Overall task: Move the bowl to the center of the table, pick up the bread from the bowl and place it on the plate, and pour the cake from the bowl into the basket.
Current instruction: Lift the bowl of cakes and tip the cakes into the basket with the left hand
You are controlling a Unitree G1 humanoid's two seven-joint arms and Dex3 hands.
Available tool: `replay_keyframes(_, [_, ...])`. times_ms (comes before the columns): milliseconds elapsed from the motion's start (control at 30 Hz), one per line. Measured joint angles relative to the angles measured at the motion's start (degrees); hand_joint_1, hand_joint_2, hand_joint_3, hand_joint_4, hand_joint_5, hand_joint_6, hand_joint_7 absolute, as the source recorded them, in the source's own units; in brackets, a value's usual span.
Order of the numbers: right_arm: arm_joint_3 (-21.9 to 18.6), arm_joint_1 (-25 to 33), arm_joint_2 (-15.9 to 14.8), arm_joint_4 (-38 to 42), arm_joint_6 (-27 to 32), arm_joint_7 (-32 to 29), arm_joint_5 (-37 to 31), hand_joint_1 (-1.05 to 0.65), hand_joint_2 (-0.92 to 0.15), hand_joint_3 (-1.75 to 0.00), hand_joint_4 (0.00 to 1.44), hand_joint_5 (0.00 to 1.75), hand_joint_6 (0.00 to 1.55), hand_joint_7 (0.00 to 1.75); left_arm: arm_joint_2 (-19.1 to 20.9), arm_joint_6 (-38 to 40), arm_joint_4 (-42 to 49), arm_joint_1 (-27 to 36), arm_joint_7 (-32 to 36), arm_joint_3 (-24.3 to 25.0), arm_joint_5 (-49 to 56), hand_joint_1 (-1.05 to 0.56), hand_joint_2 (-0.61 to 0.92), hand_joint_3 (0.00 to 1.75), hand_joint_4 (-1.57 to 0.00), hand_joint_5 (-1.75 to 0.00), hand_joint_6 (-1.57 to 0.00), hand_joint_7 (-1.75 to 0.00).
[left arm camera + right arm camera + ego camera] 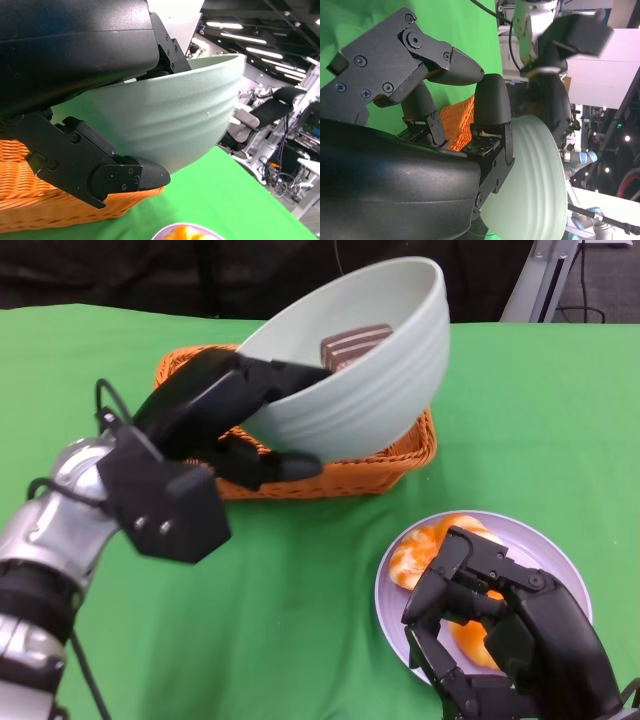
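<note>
My left hand (225, 415) grips the rim of the pale green bowl (370, 370) and holds it tilted in the air over the orange wicker basket (400, 465). A brown layered cake piece (352, 344) lies inside the bowl near its lower wall. The left wrist view shows the bowl (170, 120) from outside, above the basket (30, 185). The orange bread (420, 550) lies on the lavender plate (545, 545) at the front right. My right hand (510, 635) hovers over the plate with its fingers curled and nothing in them. The bowl (535, 180) also shows in the right wrist view.
A green cloth (300, 610) covers the table. The table's far edge runs behind the basket, with a dark background beyond. A metal leg (540, 280) stands at the back right.
</note>
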Motion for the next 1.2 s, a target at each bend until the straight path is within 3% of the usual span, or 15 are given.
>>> replay_keyframes(267, [0.5, 0.0, 0.0, 0.9, -0.1, 0.1, -0.2, -0.29, -0.50, -1.00, 0.62, 1.73, 0.58, 1.48, -4.6, 5.4, 5.3, -4.7, 1.0, 0.0, 0.5, -0.27, 0.81, 0.61, -0.79, -1.75, -0.69, -1.40])
replay_keyframes(500, [0.7, 0.0, 0.0, 1.9, -0.2, 0.4, -0.2, -0.30, -0.52, -0.98, 0.62, 1.73, 0.57, 1.48, -8.9, 11.5, 7.8, -6.6, 1.7, 1.5, -0.9, -0.27, 0.84, 0.59, -0.79, -1.75, -0.67, -1.43])
replay_keyframes(833, [1.1, 0.0, 0.0, 2.9, -1.7, 0.6, -0.6, -0.31, -0.54, -0.94, 0.61, 1.74, 0.58, 1.48, -15.7, 22.1, 8.9, -9.1, -0.7, 8.1, -11.3, -0.28, 0.86, 0.57, -0.79, -1.75, -0.65, -1.53])
replay_keyframes(1200, [1.6, -0.4, 0.2, 5.0, -4.5, 0.8, -0.5, -0.31, -0.56, -0.92, 0.61, 1.75, 0.57, 1.51, -19.4, 33.1, 11.7, -10.7, -5.1, 17.3, -23.4, -0.29, 0.77, 0.72, -0.76, -1.75, -0.59, -1.70])
